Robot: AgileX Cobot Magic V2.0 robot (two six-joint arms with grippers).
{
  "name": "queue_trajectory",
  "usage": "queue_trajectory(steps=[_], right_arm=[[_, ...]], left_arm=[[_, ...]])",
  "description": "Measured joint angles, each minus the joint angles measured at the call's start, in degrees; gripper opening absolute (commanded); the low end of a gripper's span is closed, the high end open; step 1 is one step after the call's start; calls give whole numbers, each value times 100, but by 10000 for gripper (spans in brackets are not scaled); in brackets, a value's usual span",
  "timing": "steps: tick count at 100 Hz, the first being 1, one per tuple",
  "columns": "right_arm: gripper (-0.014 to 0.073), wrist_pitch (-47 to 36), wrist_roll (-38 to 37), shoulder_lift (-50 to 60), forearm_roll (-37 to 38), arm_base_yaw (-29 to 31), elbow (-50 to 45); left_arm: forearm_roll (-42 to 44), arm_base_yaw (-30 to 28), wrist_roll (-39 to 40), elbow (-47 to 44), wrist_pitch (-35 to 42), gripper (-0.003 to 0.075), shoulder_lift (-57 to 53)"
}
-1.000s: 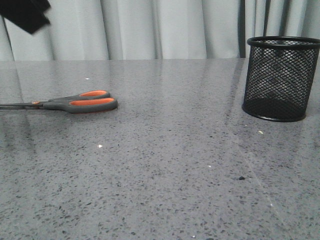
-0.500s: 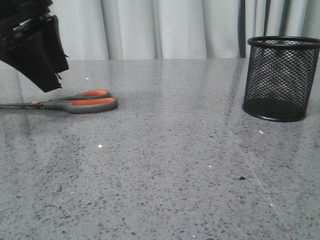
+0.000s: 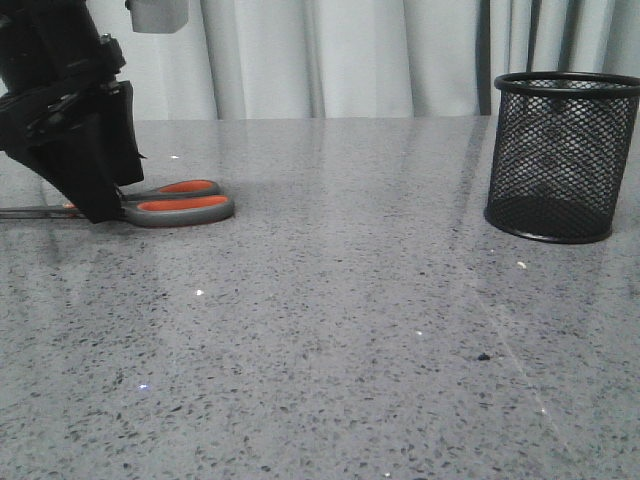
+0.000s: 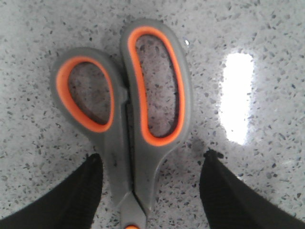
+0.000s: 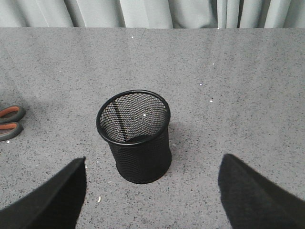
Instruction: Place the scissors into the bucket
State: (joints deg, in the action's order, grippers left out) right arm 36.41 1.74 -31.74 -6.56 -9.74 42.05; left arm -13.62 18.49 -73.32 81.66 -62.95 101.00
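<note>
So the scissors (image 3: 165, 204) are lying flat near the left edge of the grey speckled table (image 3: 330, 330), handles pointing toward the middle, blades running off toward that left edge. My left pincer (image 4: 143, 191) is right down over them, spread partway, one finger either side of the handle necks, not gripping anything. The bucket (image 3: 562, 155) stands upright way over by the right edge. My right pincer (image 5: 152, 191) is held back from it, on the near side, spread apart too.
</note>
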Motion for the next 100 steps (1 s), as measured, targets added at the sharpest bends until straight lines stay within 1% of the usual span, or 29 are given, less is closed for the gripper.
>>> queue_trajectory(steps=[38, 45, 62, 69, 74, 86, 100], right_arm=[[518, 0, 0, 0, 0, 0, 0], [518, 0, 0, 0, 0, 0, 0], [518, 10, 0, 0, 0, 0, 0], [518, 10, 0, 0, 0, 0, 0], [518, 10, 0, 0, 0, 0, 0], [518, 19, 0, 0, -28, 0, 0], [517, 19, 0, 0, -284, 0, 0]], left_arm=[[0, 0, -21, 60, 66, 398, 231], [-35, 0, -21, 60, 66, 349, 231], [-187, 0, -30, 60, -31, 143, 257], [-229, 0, 5, 60, -32, 89, 257], [-251, 0, 9, 60, -32, 75, 257], [-358, 0, 9, 37, 25, 75, 206], [-488, 0, 9, 30, 421, 75, -147]])
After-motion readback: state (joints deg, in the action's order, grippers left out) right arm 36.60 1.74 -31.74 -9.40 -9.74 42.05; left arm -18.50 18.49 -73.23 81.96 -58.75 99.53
